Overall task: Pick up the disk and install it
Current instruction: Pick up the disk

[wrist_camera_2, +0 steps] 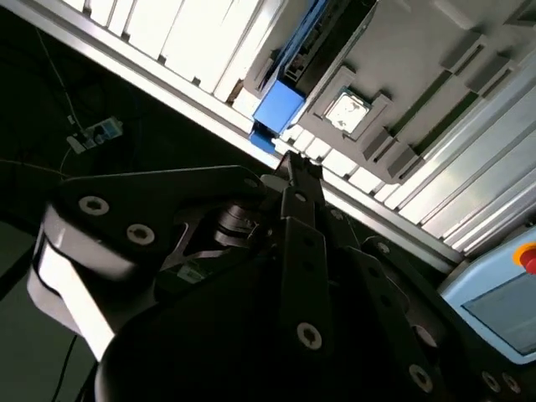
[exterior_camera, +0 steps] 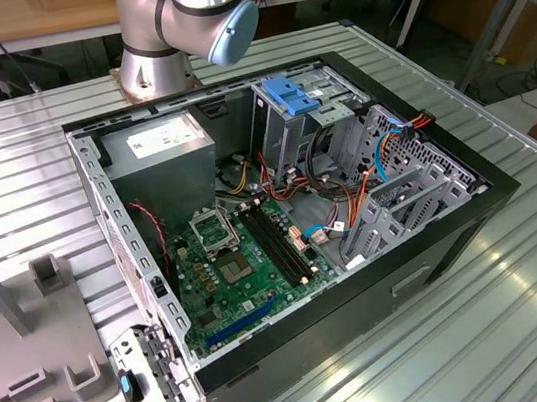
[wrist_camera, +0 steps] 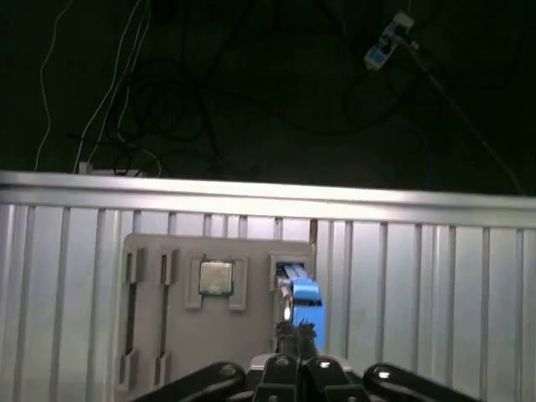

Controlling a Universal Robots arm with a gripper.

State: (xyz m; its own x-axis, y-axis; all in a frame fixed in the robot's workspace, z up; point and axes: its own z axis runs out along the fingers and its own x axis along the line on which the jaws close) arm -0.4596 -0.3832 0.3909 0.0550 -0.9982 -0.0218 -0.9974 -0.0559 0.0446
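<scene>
My base stands at the far side of the ribbed table, behind the open computer case, and my arm rises out of the exterior view at the top. My gripper hangs above the grey tray that lies at the exterior view's left, and it points down at the tray. My fingertips look pressed together, with nothing between them. The disk stands on edge in a slot of that tray, blue end showing. It is just beyond my fingertips and beside a square chip seated in the tray.
</scene>
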